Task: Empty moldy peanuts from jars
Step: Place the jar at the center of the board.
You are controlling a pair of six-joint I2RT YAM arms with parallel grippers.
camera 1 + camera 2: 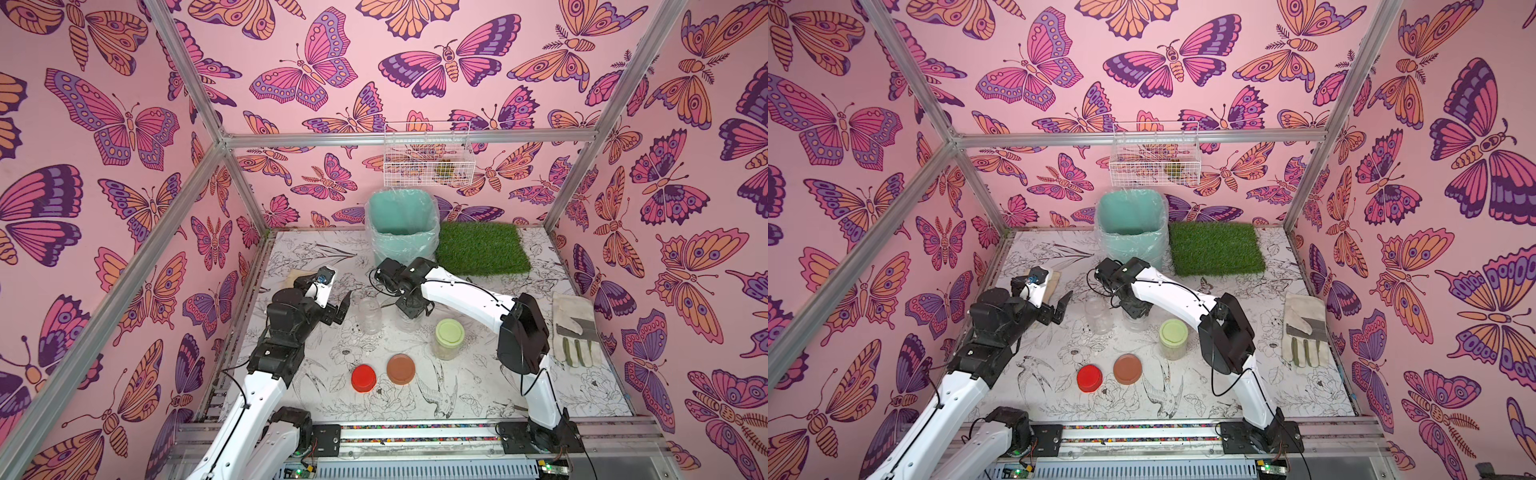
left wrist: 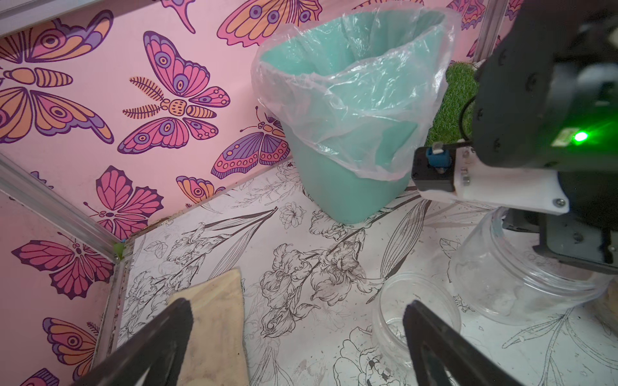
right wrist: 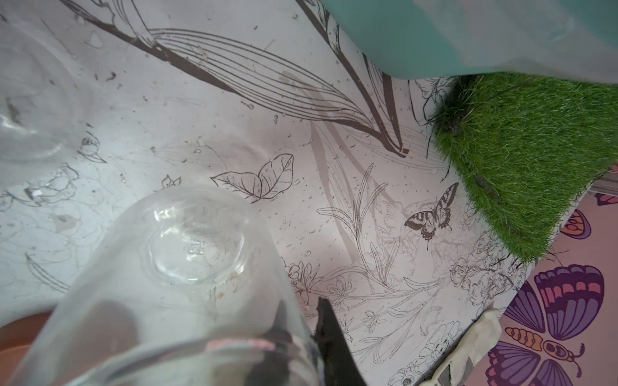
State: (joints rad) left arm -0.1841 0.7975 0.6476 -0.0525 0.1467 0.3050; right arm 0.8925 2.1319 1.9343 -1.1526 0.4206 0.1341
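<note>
Two lidless clear jars stand mid-table and look empty of peanuts. My right gripper (image 1: pixel 409 311) (image 3: pixel 301 309) is shut on the rim wall of one jar (image 1: pixel 409 320) (image 3: pixel 187 264), with one finger inside and one outside. The other empty jar (image 1: pixel 369 316) (image 2: pixel 398 300) stands just left of it, beside my open left gripper (image 1: pixel 344 306) (image 2: pixel 299 315), which holds nothing. A third jar (image 1: pixel 448 340) with a light green lid stands nearer the front, with pale moldy peanuts (image 1: pixel 445 353) showing through its wall. A red lid (image 1: pixel 363 378) and a brown lid (image 1: pixel 401 369) lie on the table.
A teal bin (image 1: pixel 401 226) with a clear liner stands at the back, with a green grass mat (image 1: pixel 482 247) to its right. A work glove (image 1: pixel 575 332) lies at the right edge and a tan cloth (image 2: pixel 217 317) at the left. A wire basket (image 1: pixel 428 153) hangs on the back wall.
</note>
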